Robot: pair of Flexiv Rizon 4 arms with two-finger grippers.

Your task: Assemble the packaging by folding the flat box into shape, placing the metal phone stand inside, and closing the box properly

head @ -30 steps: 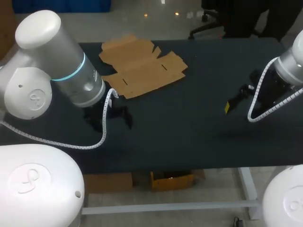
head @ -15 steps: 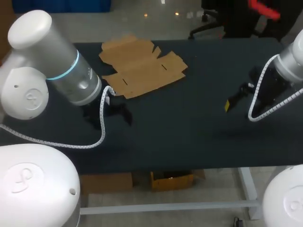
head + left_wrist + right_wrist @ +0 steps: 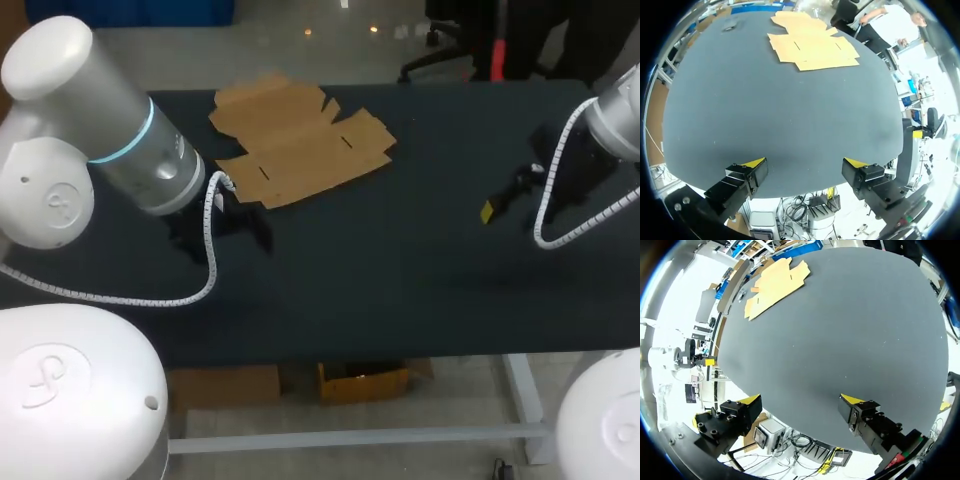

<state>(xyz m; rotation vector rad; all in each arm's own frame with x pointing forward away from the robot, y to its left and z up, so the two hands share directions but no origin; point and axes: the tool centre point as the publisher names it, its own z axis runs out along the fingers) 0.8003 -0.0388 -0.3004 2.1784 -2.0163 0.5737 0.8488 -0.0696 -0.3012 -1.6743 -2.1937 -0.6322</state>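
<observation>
- While the cardboard box (image 3: 300, 140) lies flat and unfolded on the dark table (image 3: 400, 280), toward its far left corner, neither claw touches it.
- The box is one brown sheet with its flaps spread out and small slots cut into it. Its far flaps lie close to the table's far edge, and its near side faces the table's middle.
- The left arm (image 3: 110, 150) comes in over the table's left edge, with a white coiled cable (image 3: 205, 250) looping from its wrist.
- In the head view the left claw (image 3: 228, 222) hangs above the table near the box's near left corner.
- In the left wrist view the left claw (image 3: 804, 162) is released. Its two yellow-tipped fingers stand wide apart with only bare table between them, and the box (image 3: 812, 42) lies well ahead.
- The right arm (image 3: 610, 120) comes in over the table's right edge. The right claw (image 3: 503, 198) hangs above the right part of the table, well apart from the box, with one yellow tip showing.
- In the right wrist view the right claw (image 3: 801, 399) is also released, its fingers spread over bare table. The box (image 3: 775, 285) lies far ahead, toward the table's far corner.
- A small dark patch (image 3: 730, 24) shows on the table beside the box, near a far corner. It may be an object, but it is too small to tell.
</observation>
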